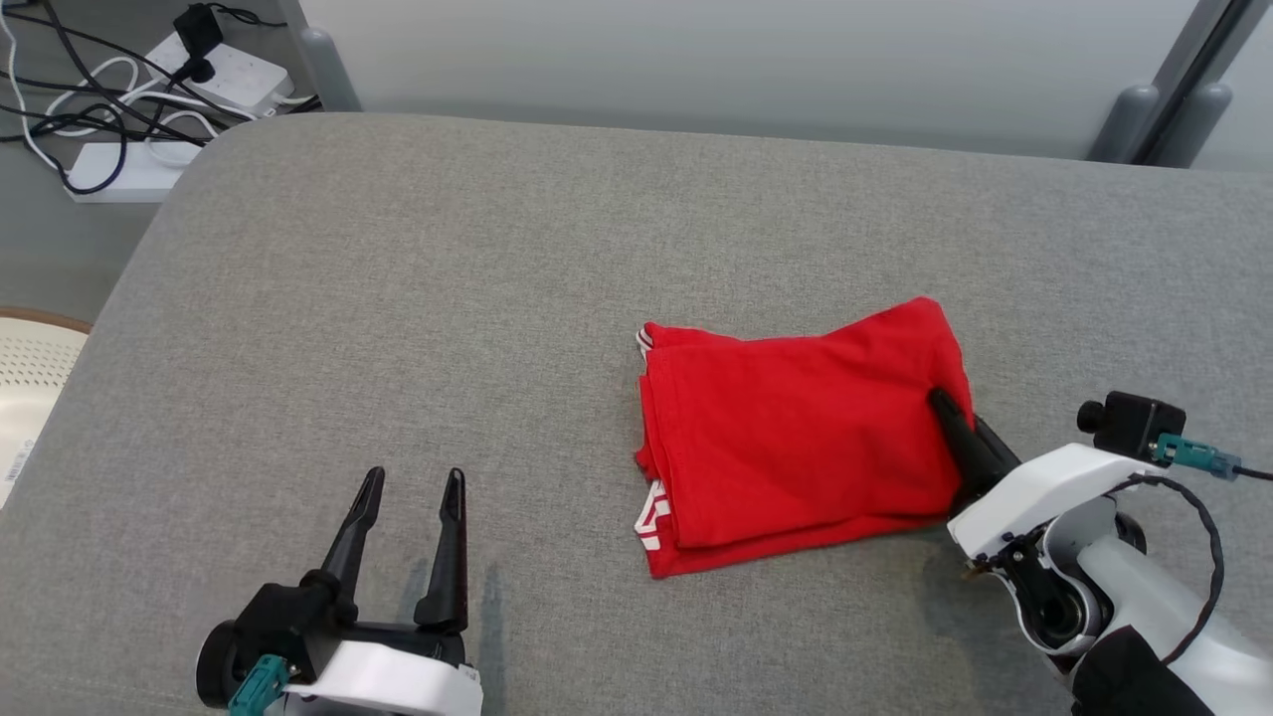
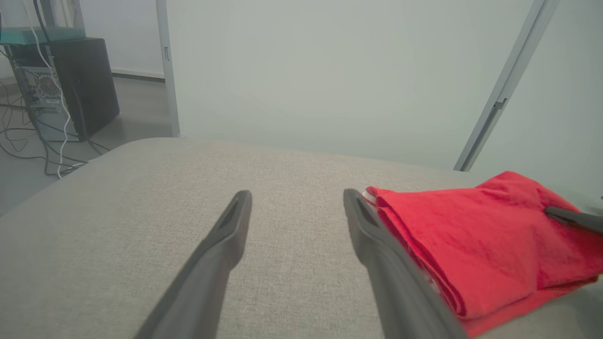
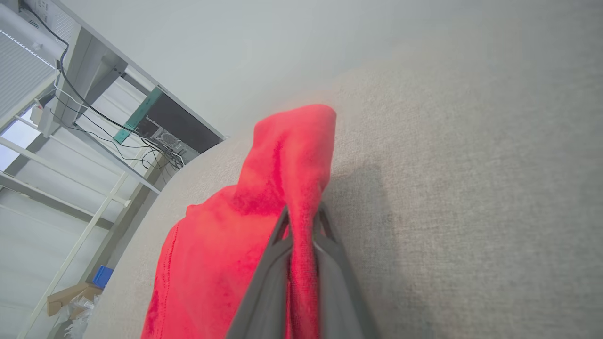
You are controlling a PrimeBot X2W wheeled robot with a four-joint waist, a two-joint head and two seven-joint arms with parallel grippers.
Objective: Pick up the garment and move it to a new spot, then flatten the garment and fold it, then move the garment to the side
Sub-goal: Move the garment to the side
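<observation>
Our right gripper (image 1: 957, 410) pinches the 3 o'clock edge of the folded red cloth garment (image 1: 796, 438) at 4 o'clock on the grey fabric cushion (image 1: 398, 298); our left gripper (image 1: 415, 477) gapes empty. Dragging by one edge could spill our fold.

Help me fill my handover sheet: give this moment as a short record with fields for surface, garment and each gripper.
surface: grey, padded, fabric-covered
garment: red, folded into a rough rectangle, lying right of centre
left gripper: open, holding nothing, left of the garment and apart from it
right gripper: closed on a fold at the garment's right edge
stage: fold looks done; the move to the side is probably next
</observation>
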